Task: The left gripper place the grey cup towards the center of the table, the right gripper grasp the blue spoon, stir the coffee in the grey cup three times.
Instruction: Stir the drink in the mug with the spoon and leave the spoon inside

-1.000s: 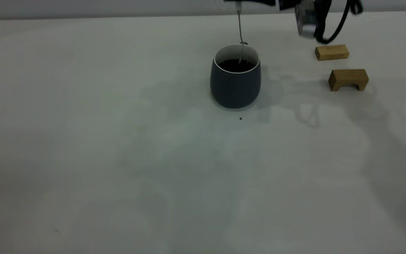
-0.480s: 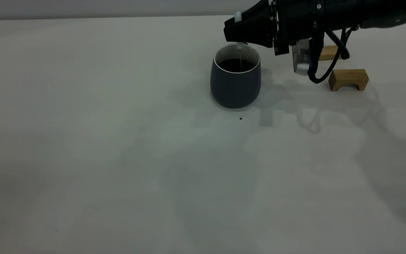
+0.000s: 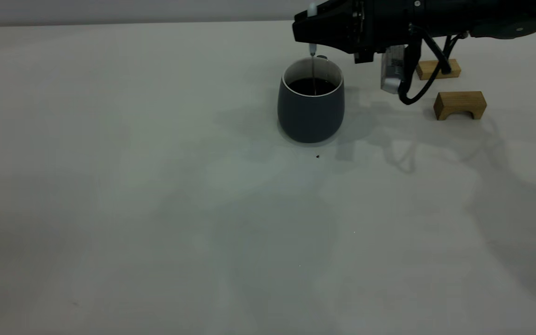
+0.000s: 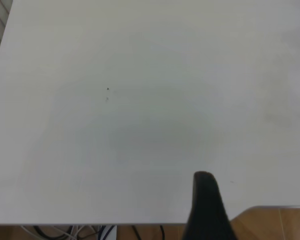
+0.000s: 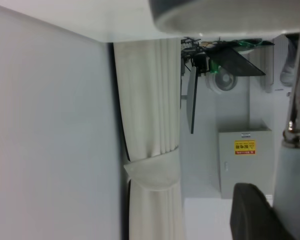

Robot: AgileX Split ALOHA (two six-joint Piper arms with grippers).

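Cup (image 3: 311,111): grey, on the table (image 3: 156,209), coffee (image 3: 311,86) inside | spoon (image 3: 313,70): straight up and down, right under the right claw (image 3: 306,31), clenched on its handle (bowl dipped in the coffee) | left claw (image 4: 206,210): far off, grip unclear | two wooden blocks (image 3: 459,104) close together, small gap

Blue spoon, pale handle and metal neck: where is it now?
Exterior view: the blue spoon hangs upright from the right gripper over the grey cup, neck dipping into the dark coffee.

White curtain (image 5: 152,150) tied back, grey cabinet (image 5: 242,162)
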